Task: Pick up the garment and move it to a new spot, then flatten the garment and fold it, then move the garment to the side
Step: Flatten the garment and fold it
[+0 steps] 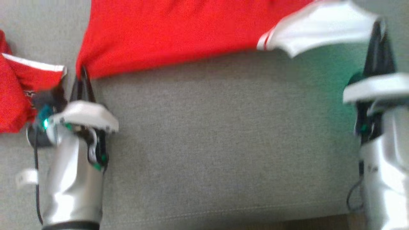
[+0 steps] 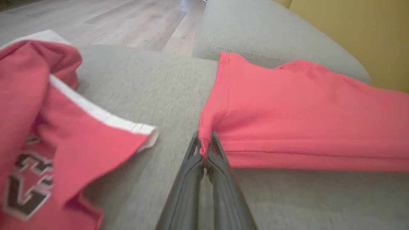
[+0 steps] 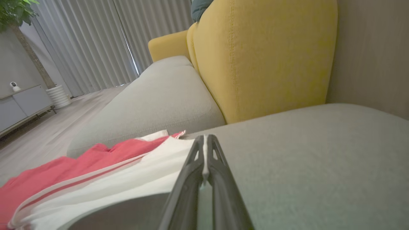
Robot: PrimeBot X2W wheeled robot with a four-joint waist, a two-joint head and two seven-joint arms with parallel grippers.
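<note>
The garment (image 1: 179, 28) is red with a white band, stretched across the top of the head view over a grey sofa cushion (image 1: 223, 143). My left gripper (image 1: 83, 72) is shut on its lower left red corner; the left wrist view shows the red cloth (image 2: 287, 121) pinched between my fingertips (image 2: 205, 145). My right gripper (image 1: 380, 27) is shut on the white end (image 1: 319, 27); in the right wrist view the white edge (image 3: 127, 185) runs into the closed tips (image 3: 205, 143).
A second red piece with a white stripe and dark lettering (image 1: 19, 89) lies crumpled at the far left (image 2: 41, 143). A yellow back cushion (image 3: 262, 57) stands behind the seat. Wooden floor (image 2: 111, 19) lies beyond the sofa edge.
</note>
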